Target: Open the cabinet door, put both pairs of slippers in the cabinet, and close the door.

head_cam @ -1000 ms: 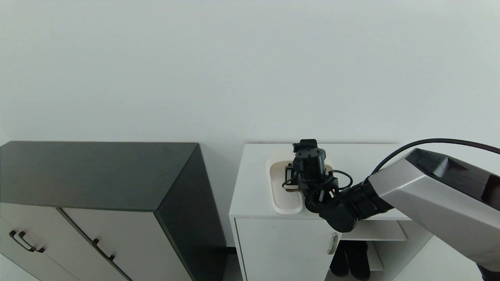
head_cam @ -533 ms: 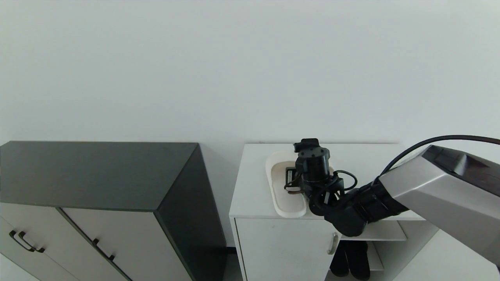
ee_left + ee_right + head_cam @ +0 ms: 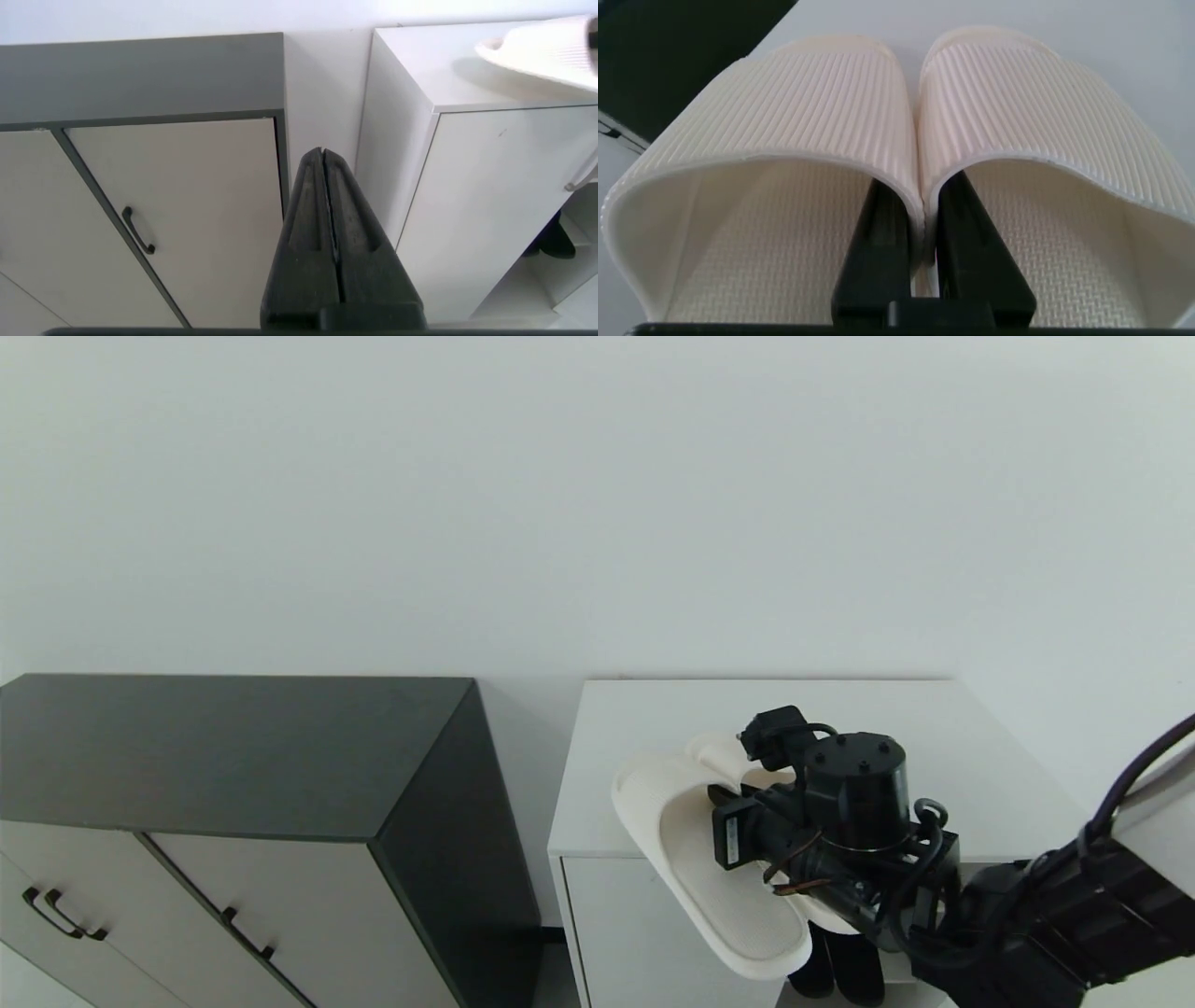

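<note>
My right gripper (image 3: 738, 812) is shut on a pair of cream slippers (image 3: 695, 859), held in the air past the front edge of the white cabinet (image 3: 635, 728). In the right wrist view its gripper (image 3: 920, 233) pinches the two touching inner walls of the cream slippers (image 3: 813, 112) between its fingers. A pair of black slippers (image 3: 836, 975) stands low inside the cabinet's open right side, also seen from the left wrist as black slippers (image 3: 559, 245). My left gripper (image 3: 322, 159) is shut on nothing, low and in front of the gap between the two cabinets.
A dark-topped cabinet (image 3: 233, 747) with pale doors and black handles stands left of the white cabinet, a narrow gap between them. The white cabinet door (image 3: 486, 187) has a handle (image 3: 584, 173) at its right edge. A plain wall rises behind.
My right gripper has lifted the cream slippers off the white cabinet's top and drawn them forward and to the right, past the front edge. The slippers now tilt downward.
</note>
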